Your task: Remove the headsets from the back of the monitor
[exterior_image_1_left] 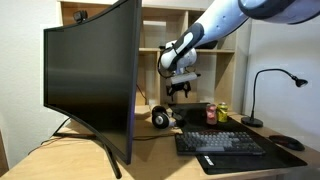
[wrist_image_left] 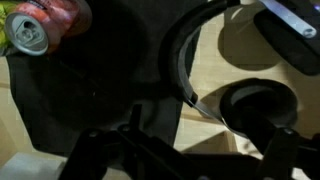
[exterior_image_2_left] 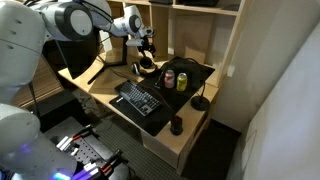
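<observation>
The black headsets (exterior_image_1_left: 160, 117) lie on the wooden desk behind the right edge of the big curved monitor (exterior_image_1_left: 90, 80), off the monitor. In the wrist view the thin headband (wrist_image_left: 176, 62) arcs over the desk and one round ear cup (wrist_image_left: 255, 106) lies at the right. My gripper (exterior_image_1_left: 180, 92) hangs a little above the headsets, also seen from above in an exterior view (exterior_image_2_left: 147, 50). Its dark fingers (wrist_image_left: 190, 152) frame the bottom of the wrist view, spread apart and holding nothing.
Two drink cans (exterior_image_1_left: 216, 112) stand on a black mat (exterior_image_2_left: 190, 72) right of the headsets. A black keyboard (exterior_image_1_left: 220, 143), a mouse (exterior_image_1_left: 288, 143) and a black desk lamp (exterior_image_1_left: 262, 95) are on the desk. Shelves (exterior_image_1_left: 160, 30) rise behind.
</observation>
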Robot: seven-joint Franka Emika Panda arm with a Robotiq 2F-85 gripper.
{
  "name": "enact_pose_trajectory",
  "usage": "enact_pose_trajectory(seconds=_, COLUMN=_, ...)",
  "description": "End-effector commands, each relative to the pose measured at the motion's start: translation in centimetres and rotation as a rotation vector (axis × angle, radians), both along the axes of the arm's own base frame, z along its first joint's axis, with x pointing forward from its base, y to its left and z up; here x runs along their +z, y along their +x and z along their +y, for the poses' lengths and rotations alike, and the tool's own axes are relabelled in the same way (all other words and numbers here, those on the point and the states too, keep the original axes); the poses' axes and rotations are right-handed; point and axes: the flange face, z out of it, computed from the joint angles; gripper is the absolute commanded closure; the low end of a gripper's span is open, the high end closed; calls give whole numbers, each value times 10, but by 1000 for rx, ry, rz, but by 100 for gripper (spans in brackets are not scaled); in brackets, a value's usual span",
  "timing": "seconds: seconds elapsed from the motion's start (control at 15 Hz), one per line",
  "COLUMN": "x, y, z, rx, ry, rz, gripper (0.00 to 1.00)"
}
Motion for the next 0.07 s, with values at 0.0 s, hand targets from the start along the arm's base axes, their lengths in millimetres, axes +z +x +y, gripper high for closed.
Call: enact_pose_trajectory(seconds=0.0, x=22, y=-2, z=6, rx=23, ry=13, rz=-26, gripper=0)
